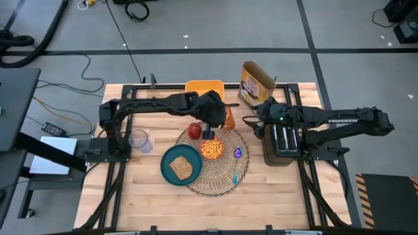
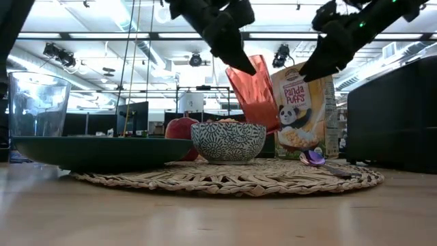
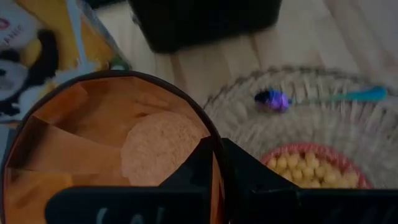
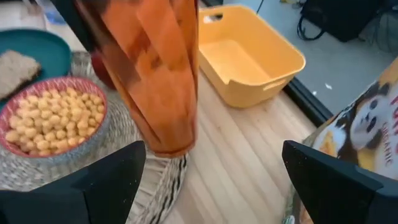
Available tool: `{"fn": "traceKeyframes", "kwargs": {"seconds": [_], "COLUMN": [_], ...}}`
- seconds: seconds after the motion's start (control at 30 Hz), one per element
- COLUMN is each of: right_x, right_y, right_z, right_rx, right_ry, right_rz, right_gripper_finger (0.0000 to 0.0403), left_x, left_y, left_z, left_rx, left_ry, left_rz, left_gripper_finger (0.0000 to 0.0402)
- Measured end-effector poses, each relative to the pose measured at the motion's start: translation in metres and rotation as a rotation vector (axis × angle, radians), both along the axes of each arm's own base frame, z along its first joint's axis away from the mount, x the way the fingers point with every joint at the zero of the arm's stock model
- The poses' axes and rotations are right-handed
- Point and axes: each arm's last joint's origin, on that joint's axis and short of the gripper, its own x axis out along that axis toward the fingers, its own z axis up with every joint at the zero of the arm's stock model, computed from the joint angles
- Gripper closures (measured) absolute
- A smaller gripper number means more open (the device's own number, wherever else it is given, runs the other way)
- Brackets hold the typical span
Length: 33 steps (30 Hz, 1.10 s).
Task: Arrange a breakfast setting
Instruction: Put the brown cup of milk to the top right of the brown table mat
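An orange translucent cup (image 1: 228, 117) hangs above the woven placemat's (image 1: 222, 183) far edge, with my left gripper (image 3: 217, 149) shut on it. On the mat sit a teal plate (image 1: 168, 158) with a toast slice (image 1: 181, 169), a pink bowl (image 1: 211, 149) of cereal puffs, a red apple (image 1: 194, 130) and a small blue utensil (image 1: 236, 166). To the cup's right, over the black toaster's (image 1: 282, 145) far end, my right gripper (image 4: 211, 186) stands open with nothing between its fingers. My left gripper holds the cup by its rim (image 3: 207, 124), one finger inside the cup and one outside. The fingers come slanting down from the table's left. The cup (image 2: 254, 92) hangs tilted below them, its base (image 4: 168, 146) clear of mat and table.
A cereal box (image 1: 256, 83) stands at the far right, and a yellow tub (image 1: 204, 88) at the far middle. A clear glass (image 1: 139, 140) stands left of the mat. Bare wood lies along the near edge.
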Motion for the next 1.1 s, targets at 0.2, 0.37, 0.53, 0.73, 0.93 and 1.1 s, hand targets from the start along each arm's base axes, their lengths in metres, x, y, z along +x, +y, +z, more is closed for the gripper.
{"fn": "traceKeyframes", "kwargs": {"seconds": [0.2,0.37,0.53,0.73,0.93,1.1], "right_x": [-0.005,-0.002,0.002,0.004,0.004,0.004], "right_y": [0.002,0.002,0.001,0.001,0.001,0.002], "right_z": [0.004,-0.001,-0.004,-0.004,-0.004,-0.004], "right_rx": [-0.009,0.002,0.003,0.005,0.009,0.022], "right_ry": [-0.022,0.015,0.032,0.024,0.019,0.016], "right_rz": [0.0,-0.003,-0.002,-0.002,0.004,0.015], "right_gripper_finger": [0.0017,0.0017,0.0017,0.0017,0.0017,0.0017], "left_x": [0.01,0.015,0.015,0.015,0.015,0.015], "left_y": [0.003,0.005,0.004,0.005,0.005,0.005], "left_z": [0.007,-0.008,-0.012,-0.013,-0.013,-0.013], "left_rx": [0.045,0.068,0.075,0.074,0.073,0.066], "left_ry": [0.163,0.259,0.272,0.271,0.271,0.269], "left_rz": [-0.018,-0.067,-0.101,-0.096,-0.101,-0.087], "left_gripper_finger": [0.0379,0.0379,0.0379,0.0351,0.0344,0.0341]}}
